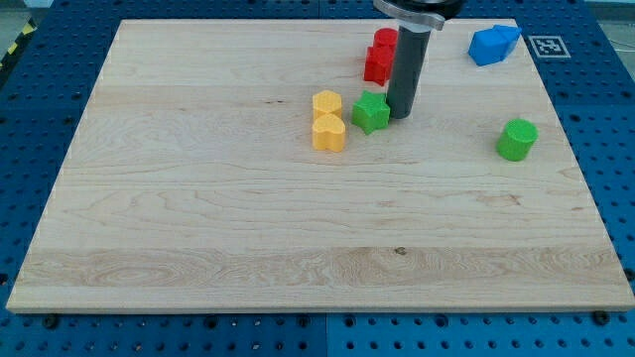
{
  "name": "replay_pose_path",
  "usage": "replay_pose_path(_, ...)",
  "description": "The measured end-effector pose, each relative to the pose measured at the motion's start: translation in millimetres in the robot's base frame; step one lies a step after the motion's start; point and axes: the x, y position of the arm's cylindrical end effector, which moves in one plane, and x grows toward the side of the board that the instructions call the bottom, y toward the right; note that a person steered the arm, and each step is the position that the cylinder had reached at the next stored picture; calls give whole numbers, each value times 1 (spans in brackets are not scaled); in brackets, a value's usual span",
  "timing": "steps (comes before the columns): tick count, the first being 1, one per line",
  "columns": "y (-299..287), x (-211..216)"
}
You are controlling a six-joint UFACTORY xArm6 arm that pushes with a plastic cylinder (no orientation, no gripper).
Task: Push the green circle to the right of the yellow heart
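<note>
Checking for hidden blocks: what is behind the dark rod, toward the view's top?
A red block stands partly behind the rod; its right side is covered. My tip rests beside the green star. Anything else there is hidden.

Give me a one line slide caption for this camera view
My tip beside a green star block, right of the yellow heart; green circle far right.

Pale wood board, matt blocks, dark rod

The board (248, 228) was seen as light, smooth wood with visible grain and a small knot. The green circle (517, 139), yellow heart (329, 132) and blue block (493, 45) looked matt and plastic-like; the rod (407, 69) appeared dark and smooth.
</note>
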Motion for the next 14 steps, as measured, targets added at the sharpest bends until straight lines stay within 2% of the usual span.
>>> replay_pose_path(1, -46, 0)
replay_pose_path(2, -40, -2)
replay_pose_path(3, 38, -11)
replay_pose_path(5, 256, -10)
replay_pose_path(6, 252, 19)
replay_pose_path(7, 189, 70)
replay_pose_path(8, 84, 72)
replay_pose_path(9, 53, 72)
replay_pose_path(10, 119, 73)
replay_pose_path(11, 160, 53)
replay_pose_path(12, 130, 36)
replay_pose_path(14, 2, 36)
